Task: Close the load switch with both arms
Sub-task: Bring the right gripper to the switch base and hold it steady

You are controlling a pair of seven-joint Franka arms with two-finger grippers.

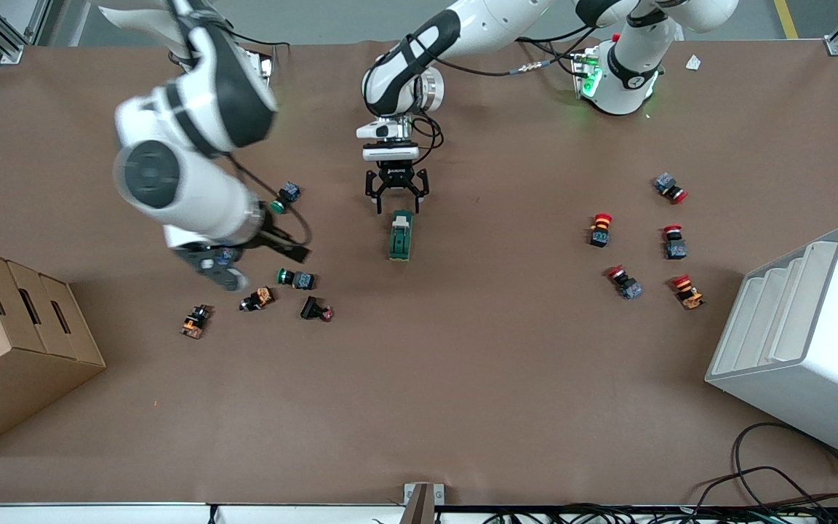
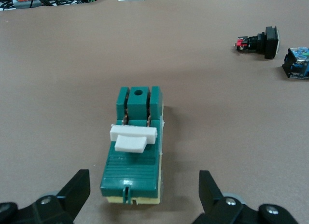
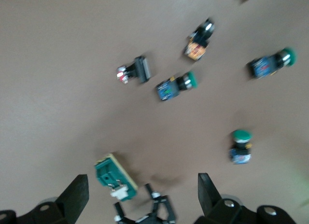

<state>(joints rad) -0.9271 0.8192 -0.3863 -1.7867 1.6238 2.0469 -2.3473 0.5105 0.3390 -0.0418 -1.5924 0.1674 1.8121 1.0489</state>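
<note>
The load switch (image 1: 401, 236) is a dark green block with a white lever (image 1: 402, 217) at the end farther from the front camera. It lies flat at mid-table. My left gripper (image 1: 398, 206) is open and low, just above the switch's lever end. In the left wrist view the switch (image 2: 133, 171) lies between my spread fingers (image 2: 79, 185), apart from both, with the left gripper (image 2: 143, 179) empty. My right gripper (image 1: 259, 263) is up in the air over the push-buttons toward the right arm's end. It is open and empty (image 3: 142, 181), and its view shows the switch (image 3: 113, 176).
Several green, orange and red push-buttons (image 1: 295, 278) lie toward the right arm's end. Several red-capped ones (image 1: 599, 229) lie toward the left arm's end. A cardboard box (image 1: 12, 342) and a white stepped bin (image 1: 804, 342) stand at the table's ends.
</note>
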